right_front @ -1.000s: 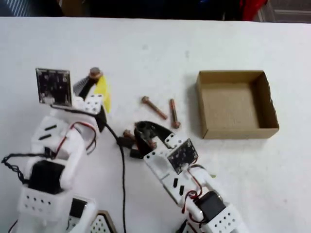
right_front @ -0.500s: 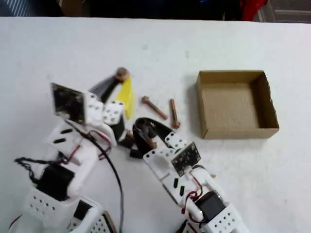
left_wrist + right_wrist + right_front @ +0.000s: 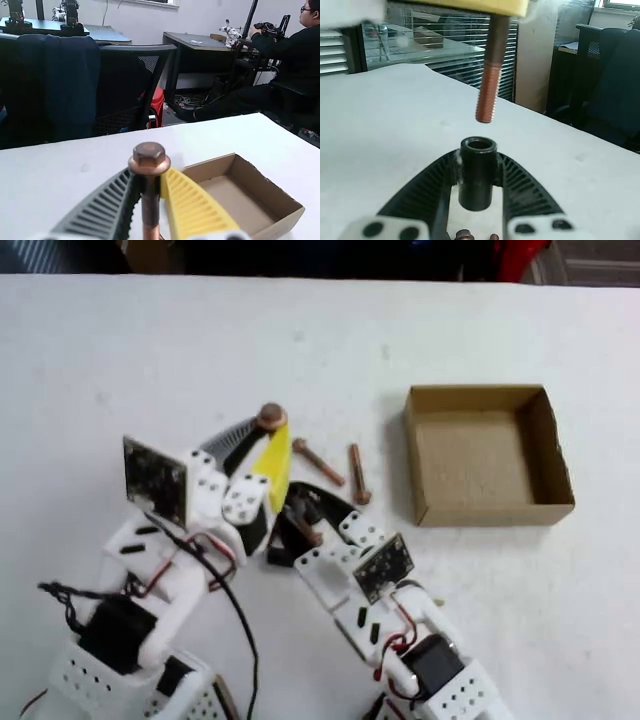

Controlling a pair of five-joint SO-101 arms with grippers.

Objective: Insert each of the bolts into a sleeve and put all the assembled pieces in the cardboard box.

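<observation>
Left gripper [image 3: 148,176]: clenched on an upright copper-coloured hex-head bolt [image 3: 148,157].
Right gripper [image 3: 300,510]: grasped a short black cylindrical sleeve [image 3: 477,172], bore upward, directly under the bolt's threaded tip, not touching.
Loose copper bolts [image 3: 318,462] [image 3: 356,474]: lay on the white table [image 3: 300,340], left of the open brown cardboard box [image 3: 495,512].

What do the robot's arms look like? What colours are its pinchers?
Both arms are chunky white plastic with black motors and thin red wires. A black cable hangs off the left arm. The left gripper has one grey ribbed finger and one yellow finger. The right gripper has two black ribbed fingers.
</observation>
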